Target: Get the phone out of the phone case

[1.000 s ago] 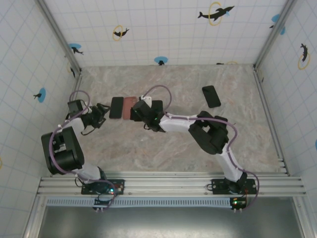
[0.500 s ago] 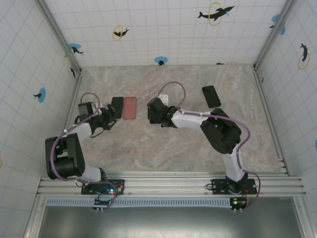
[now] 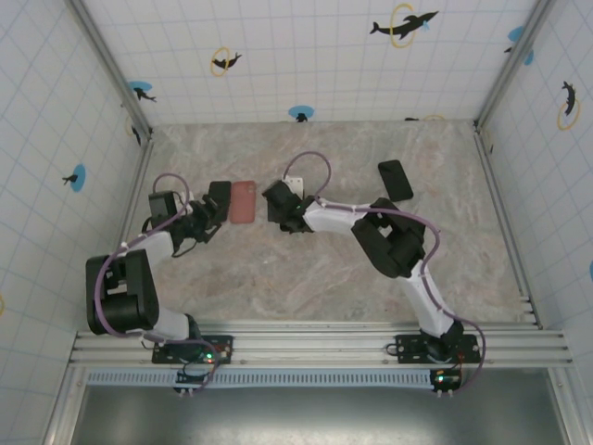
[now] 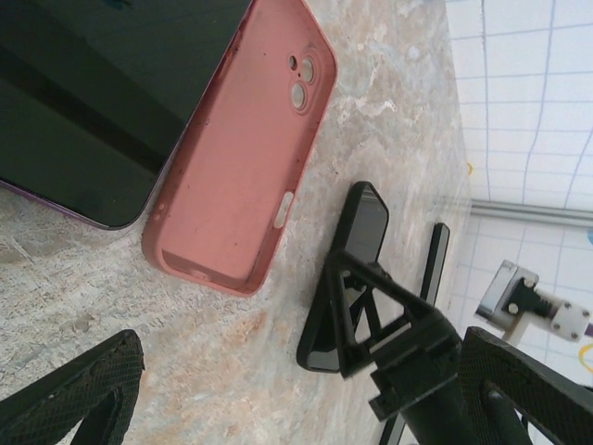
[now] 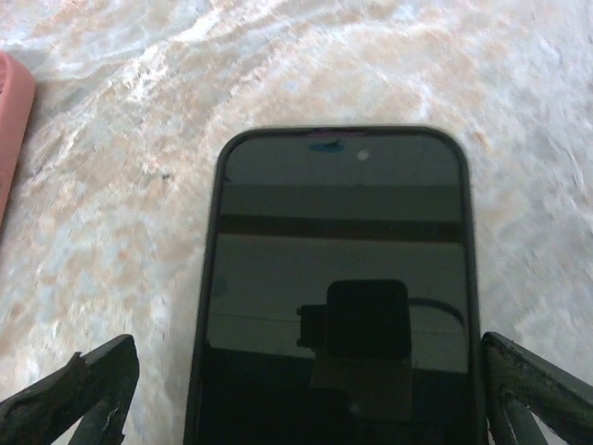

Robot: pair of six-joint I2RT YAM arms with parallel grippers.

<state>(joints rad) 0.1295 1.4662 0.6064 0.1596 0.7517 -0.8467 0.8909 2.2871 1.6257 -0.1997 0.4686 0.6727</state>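
On the tabletop (image 3: 324, 269), the phone case (image 3: 244, 201) lies in the left half, empty. The left phone (image 3: 219, 197) lies just beside it, toward the left edge. The middle phone (image 5: 338, 278) lies right of the case, apart. A third phone (image 3: 396, 180) lies toward the far right corner.

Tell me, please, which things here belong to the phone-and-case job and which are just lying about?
Job in hand:
pink case, empty
black phone on its left
second black phone on its right

Lying about:
third black phone, far right
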